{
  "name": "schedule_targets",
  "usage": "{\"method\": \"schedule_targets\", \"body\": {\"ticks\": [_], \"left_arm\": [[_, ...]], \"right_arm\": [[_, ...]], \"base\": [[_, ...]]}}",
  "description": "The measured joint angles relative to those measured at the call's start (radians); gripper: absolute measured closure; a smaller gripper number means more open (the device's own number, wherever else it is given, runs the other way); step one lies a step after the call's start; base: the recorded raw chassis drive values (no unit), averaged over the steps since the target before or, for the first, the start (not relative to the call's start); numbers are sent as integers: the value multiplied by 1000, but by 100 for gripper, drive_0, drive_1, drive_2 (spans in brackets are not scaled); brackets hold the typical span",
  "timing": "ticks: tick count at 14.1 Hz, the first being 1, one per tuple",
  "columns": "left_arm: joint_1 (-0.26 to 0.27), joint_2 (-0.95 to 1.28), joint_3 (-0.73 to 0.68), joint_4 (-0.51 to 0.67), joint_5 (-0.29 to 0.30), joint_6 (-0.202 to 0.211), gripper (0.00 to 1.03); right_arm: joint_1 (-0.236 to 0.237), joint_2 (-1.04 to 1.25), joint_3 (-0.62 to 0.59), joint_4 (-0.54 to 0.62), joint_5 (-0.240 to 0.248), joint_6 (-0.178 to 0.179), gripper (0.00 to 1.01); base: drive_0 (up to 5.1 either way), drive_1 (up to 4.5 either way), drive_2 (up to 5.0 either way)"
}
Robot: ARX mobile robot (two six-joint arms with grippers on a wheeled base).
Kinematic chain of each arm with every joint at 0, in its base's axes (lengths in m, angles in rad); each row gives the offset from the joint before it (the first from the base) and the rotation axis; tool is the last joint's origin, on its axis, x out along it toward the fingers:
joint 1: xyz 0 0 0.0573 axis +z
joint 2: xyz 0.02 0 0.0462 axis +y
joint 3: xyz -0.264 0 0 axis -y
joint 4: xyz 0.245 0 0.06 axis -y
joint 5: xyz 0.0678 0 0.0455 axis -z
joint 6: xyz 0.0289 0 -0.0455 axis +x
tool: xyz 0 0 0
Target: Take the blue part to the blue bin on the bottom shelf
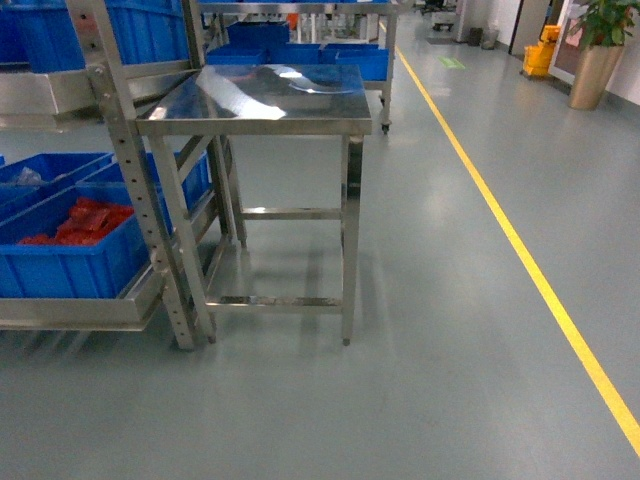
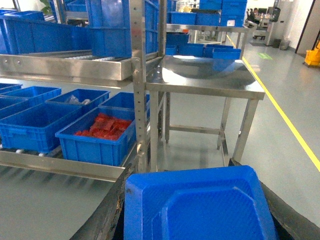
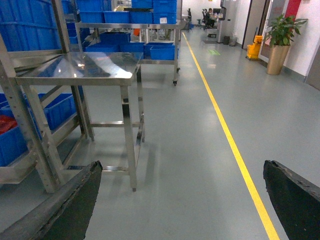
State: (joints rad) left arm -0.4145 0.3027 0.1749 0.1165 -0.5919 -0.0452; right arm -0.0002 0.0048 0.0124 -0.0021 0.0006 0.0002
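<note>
Black claw fingers [image 3: 65,210], rough worn edges

Left gripper [image 2: 200,220]: only two dark finger edges show at the bottom of the left wrist view, the tips are in view, and the big blue moulded plastic part [image 2: 200,205] between them covers the contact, its lower half out of frame. Right gripper [image 3: 185,200]: two black padded fingers [image 3: 70,200] are cropped by the bottom corners. Neither arm appears in the head view. The blue plastic bin of red pieces [image 1: 70,250] on the stainless-steel bottom shelf [image 1: 70,312] is cut by the left edge; the pieces are too blurred to identify. A small pale item in the rear blue bin [image 2: 80,100] is unreadable.
</note>
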Motion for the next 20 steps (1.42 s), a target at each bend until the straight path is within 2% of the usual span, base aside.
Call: {"method": "schedule_targets", "body": {"ticks": [20], "left_arm": [[0,2,0,0,0,0,59]], "right_arm": [[0,0,0,-4,0,0,3]], "base": [[2,434,-429]]}}
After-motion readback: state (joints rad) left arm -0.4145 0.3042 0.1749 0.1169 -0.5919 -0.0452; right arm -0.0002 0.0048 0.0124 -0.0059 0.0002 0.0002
